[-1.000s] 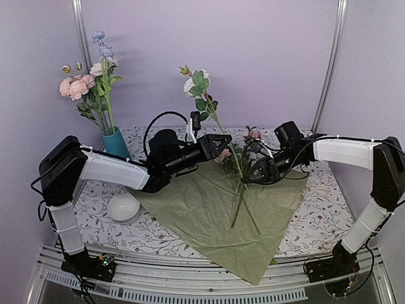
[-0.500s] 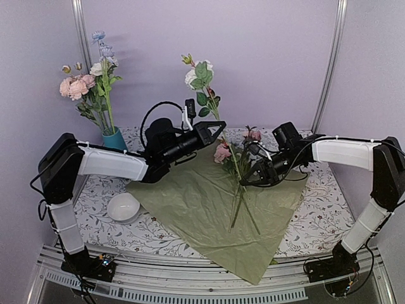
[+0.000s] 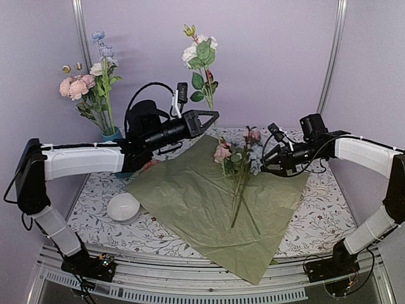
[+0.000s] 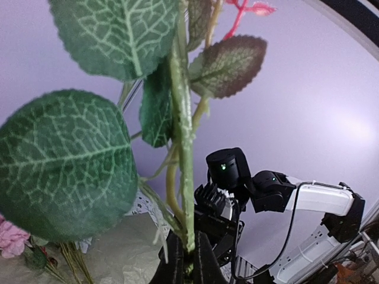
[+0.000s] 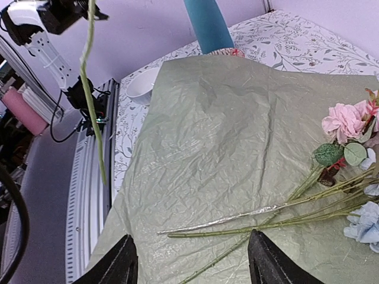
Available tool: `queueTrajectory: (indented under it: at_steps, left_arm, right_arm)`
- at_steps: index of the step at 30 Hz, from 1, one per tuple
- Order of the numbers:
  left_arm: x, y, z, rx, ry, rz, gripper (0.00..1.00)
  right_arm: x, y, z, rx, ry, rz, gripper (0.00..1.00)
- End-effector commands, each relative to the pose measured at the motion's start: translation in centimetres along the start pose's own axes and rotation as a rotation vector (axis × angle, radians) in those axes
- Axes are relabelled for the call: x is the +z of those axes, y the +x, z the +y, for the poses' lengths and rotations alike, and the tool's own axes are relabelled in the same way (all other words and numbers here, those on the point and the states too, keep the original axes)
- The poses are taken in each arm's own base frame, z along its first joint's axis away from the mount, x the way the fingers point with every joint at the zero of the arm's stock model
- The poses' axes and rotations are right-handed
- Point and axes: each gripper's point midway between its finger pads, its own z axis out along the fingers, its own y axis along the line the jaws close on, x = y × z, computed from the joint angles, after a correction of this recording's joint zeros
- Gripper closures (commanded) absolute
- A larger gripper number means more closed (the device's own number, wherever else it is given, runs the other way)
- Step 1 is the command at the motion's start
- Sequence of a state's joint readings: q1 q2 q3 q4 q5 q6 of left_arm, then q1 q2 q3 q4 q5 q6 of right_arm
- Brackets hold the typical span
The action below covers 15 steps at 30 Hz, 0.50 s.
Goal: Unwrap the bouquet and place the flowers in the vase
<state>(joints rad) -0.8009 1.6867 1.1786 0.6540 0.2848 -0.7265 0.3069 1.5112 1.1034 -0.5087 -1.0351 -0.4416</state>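
My left gripper (image 3: 214, 118) is shut on the green stem (image 4: 182, 130) of a white rose (image 3: 193, 52) and holds it upright in the air, above the far edge of the olive-green sheet (image 3: 190, 202). In the right wrist view that stem (image 5: 89, 77) hangs free at the top left. The other flowers (image 3: 237, 161) lie on the sheet, stems (image 5: 266, 214) toward me, with a pink bloom (image 5: 343, 121) among them. My right gripper (image 3: 263, 162) is open just right of them, and its jaws (image 5: 192, 260) are empty. The teal vase (image 3: 112, 134) at the back left holds several flowers (image 3: 85, 82).
A white bowl (image 3: 123, 206) sits at the front left beside the sheet. A small red patterned dish (image 5: 228, 52) lies near the vase's foot. The patterned tablecloth (image 3: 323, 215) shows around the sheet. Frame posts stand at both back corners.
The left gripper shut on the white rose's stem and lifted it up and to the left. The right gripper let go of that stem, opened, and drew back to the right.
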Motion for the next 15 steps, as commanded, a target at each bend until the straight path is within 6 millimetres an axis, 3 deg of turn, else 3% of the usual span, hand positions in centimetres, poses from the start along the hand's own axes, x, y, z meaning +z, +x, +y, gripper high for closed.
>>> queueTrajectory:
  at_steps: [1, 6, 10, 15]
  left_arm:
    - [-3.4, -1.6, -0.9, 0.167, -0.085, 0.056, 1.0]
    - [-8.4, -4.9, 1.3, 0.311, -0.359, 0.037, 1.0]
    - [-13.3, -10.1, 2.2, 0.402, -0.535, -0.032, 1.0]
    - [-19.5, -18.3, 2.9, 0.496, -0.74, -0.17, 1.0]
  right_arm:
    - [-0.2, 1.9, -0.6, -0.127, 0.134, 0.014, 0.34]
    - [-1.0, 2.5, -1.5, -0.103, 0.138, -0.01, 0.32]
    - [-0.5, 2.9, -2.5, -0.072, 0.137, 0.011, 0.32]
    - [-0.2, 3.3, -3.0, -0.064, 0.139, 0.022, 0.32]
